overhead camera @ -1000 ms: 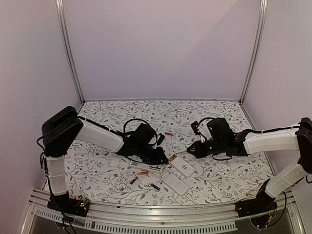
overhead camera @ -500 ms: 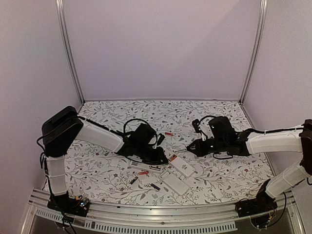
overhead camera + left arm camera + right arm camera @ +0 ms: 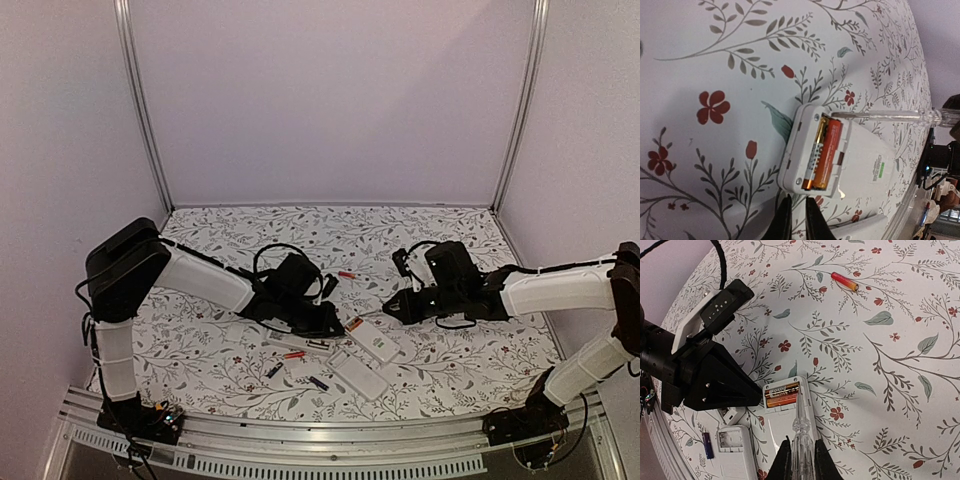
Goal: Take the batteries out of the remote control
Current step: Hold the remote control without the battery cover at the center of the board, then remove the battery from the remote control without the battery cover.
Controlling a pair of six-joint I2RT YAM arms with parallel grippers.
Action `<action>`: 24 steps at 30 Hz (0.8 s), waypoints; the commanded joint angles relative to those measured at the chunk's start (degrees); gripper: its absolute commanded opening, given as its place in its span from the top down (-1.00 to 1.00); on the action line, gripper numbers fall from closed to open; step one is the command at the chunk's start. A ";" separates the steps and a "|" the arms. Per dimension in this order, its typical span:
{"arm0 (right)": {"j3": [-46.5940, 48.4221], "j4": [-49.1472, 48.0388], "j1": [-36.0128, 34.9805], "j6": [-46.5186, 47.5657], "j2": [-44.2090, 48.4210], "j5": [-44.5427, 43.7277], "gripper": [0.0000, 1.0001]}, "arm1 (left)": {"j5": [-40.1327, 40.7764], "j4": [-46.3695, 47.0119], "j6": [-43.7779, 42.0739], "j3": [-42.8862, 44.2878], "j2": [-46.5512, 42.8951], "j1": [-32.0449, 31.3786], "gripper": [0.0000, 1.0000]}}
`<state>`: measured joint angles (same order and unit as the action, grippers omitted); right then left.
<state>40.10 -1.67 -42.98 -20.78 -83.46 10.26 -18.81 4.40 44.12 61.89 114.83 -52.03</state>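
A white remote control (image 3: 375, 342) lies back-up with its battery bay uncovered. One orange-red and one black-and-gold battery (image 3: 781, 394) sit side by side in the bay, also seen in the left wrist view (image 3: 824, 152). My right gripper (image 3: 801, 445) is shut on a clear stick-like tool (image 3: 801, 422), whose tip rests at the bay's edge beside the batteries. My left gripper (image 3: 799, 200) stands at the remote's battery end, jaws almost together with nothing between them. From above, the left gripper (image 3: 335, 326) and right gripper (image 3: 392, 308) flank the remote.
A second white remote (image 3: 358, 374) with an empty bay lies nearer the front. Loose cells lie about: a red one (image 3: 346, 274) behind the grippers, another red one (image 3: 293, 354) and two dark ones (image 3: 273, 370) (image 3: 318, 382) in front. The floral mat ends at a metal rail (image 3: 330, 440).
The right gripper with the tool has barely moved. The left arm has stayed put.
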 commanded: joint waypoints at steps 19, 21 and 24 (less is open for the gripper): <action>-1.15 -0.83 0.09 -1.42 -1.55 3.61 1.00 | 0.17 -0.81 -0.78 1.33 2.29 0.44 0.83; -1.25 -0.73 0.08 -2.20 -1.30 4.90 1.00 | 0.25 -0.76 -0.68 1.39 2.40 0.48 0.83; -1.44 -0.46 0.09 -3.60 -1.35 7.10 1.00 | 0.25 -0.71 -0.60 1.44 2.51 0.51 0.84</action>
<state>39.66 -2.00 -42.83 -22.24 -84.51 12.08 -18.85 4.40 44.14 62.43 115.52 -51.99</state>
